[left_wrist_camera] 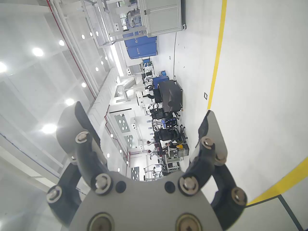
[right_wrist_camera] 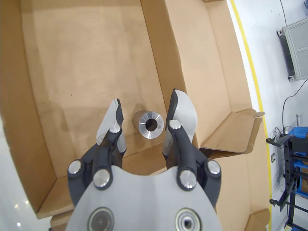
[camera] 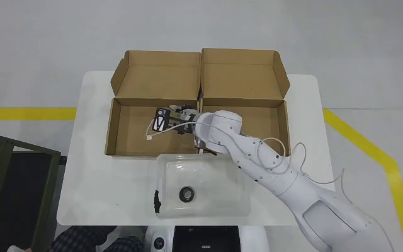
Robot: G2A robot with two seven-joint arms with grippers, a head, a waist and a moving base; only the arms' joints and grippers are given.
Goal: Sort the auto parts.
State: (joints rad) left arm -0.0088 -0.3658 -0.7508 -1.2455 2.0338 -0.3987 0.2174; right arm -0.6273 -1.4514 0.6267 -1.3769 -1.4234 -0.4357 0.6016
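Bushing point(right_wrist_camera: 149, 125) in box point(right_wrist_camera: 84, 49) beneath spread right tool point(right_wrist_camera: 146, 97): probably already placed, so raise straight up before swinging away.

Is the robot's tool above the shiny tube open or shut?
Open. The right tool is partly open, with bare cardboard showing on both sides of the shiny tube in the box.

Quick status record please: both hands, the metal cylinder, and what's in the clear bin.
right hand: open, over a cardboard box, the cylinder framed between its fingers, not gripped
left hand: open, empty, aimed at the room rather than the table
metal cylinder: on the box floor, close to a side wall
clear bin: one black ring inside
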